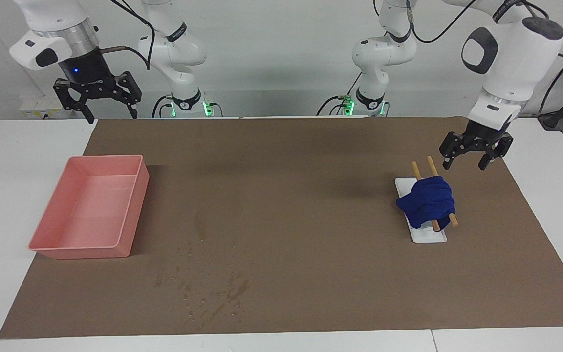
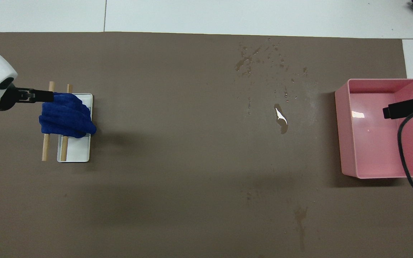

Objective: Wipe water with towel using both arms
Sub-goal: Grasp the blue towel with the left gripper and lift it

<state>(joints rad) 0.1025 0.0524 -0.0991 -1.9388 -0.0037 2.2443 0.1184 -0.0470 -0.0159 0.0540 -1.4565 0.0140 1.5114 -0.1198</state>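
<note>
A crumpled blue towel point(image 1: 428, 203) point(image 2: 66, 114) is draped over two wooden rods point(image 1: 415, 168) point(image 2: 45, 147) on a small white tray point(image 1: 430, 236) point(image 2: 75, 152) toward the left arm's end of the table. My left gripper point(image 1: 463, 166) point(image 2: 48, 96) hangs open in the air over the rods' ends, just clear of the towel. The water point(image 1: 213, 293) point(image 2: 267, 71) is a patch of droplets and dark streaks on the brown mat point(image 1: 311, 195), beside the pink tray. My right gripper point(image 1: 98, 105) point(image 2: 387, 111) waits open, raised at the right arm's end.
An open pink tray point(image 1: 81, 252) point(image 2: 384, 175) stands on the mat at the right arm's end, nearer to the robots than most of the droplets. A black cable point(image 2: 403, 154) loops over the tray in the overhead view. White tabletop borders the mat.
</note>
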